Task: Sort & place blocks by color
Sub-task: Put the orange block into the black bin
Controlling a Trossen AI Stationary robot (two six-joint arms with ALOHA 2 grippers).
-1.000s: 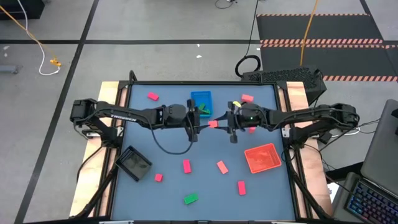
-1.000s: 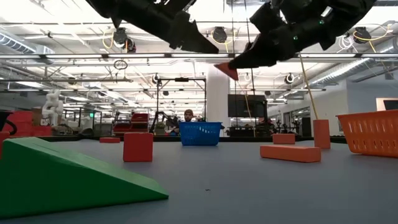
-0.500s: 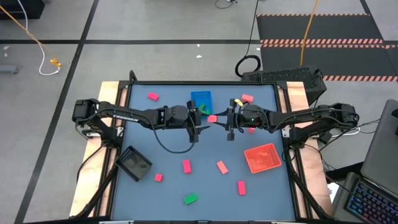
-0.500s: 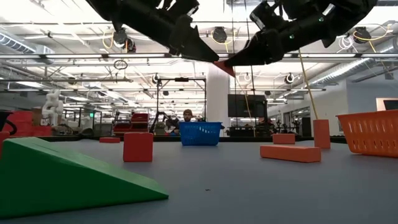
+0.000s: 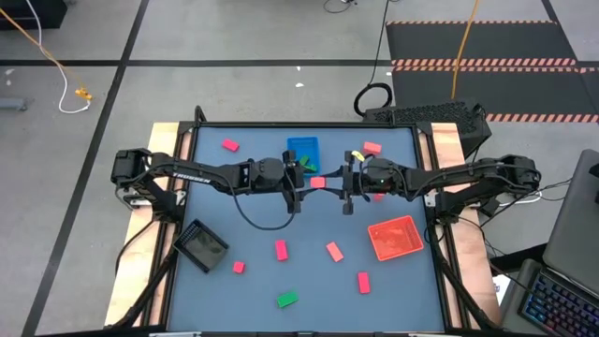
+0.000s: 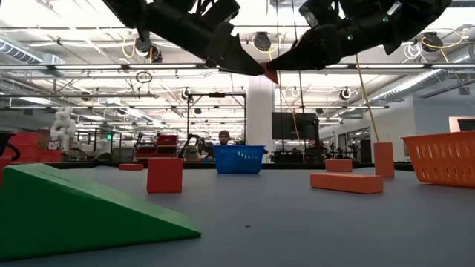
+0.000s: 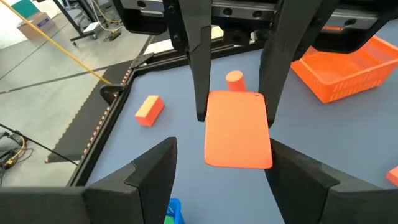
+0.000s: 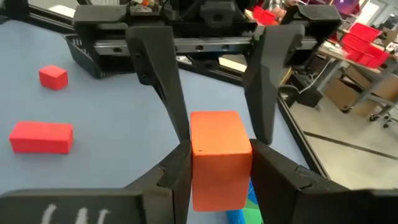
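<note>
A salmon-orange block (image 5: 317, 182) hangs in the air over the table's middle, between my two grippers. My right gripper (image 5: 329, 183) is shut on it and comes from the table's right. My left gripper (image 5: 306, 184) comes from the left and is open. Its two fingers (image 7: 155, 168) stand on either side of the block's free end (image 7: 239, 146); I cannot tell whether they touch it. Other blocks lie flat on the table: pink (image 5: 281, 249), salmon (image 5: 334, 251) and green (image 5: 286, 300). My right gripper pinches the block by two opposite sides (image 8: 198, 168) between its two fingers. The fingers lie about level and come from the table's right side. The block is lifted well clear of the table, and its free end (image 6: 269, 73) sticks out past the fingertips toward my left gripper.
A blue tray (image 5: 302, 150) with a green block stands at the far middle. A red tray (image 5: 394, 237) stands at the right and a black tray (image 5: 202, 245) at the near left. More blocks lie at the far edge (image 5: 229, 145), (image 5: 372, 147) and near the front (image 5: 363, 282).
My right gripper has risen a little with the block and gone slightly toward the table's left. My left gripper has barely moved, and its open fingers stand around the block's free end. The block has stayed clear of the table.
</note>
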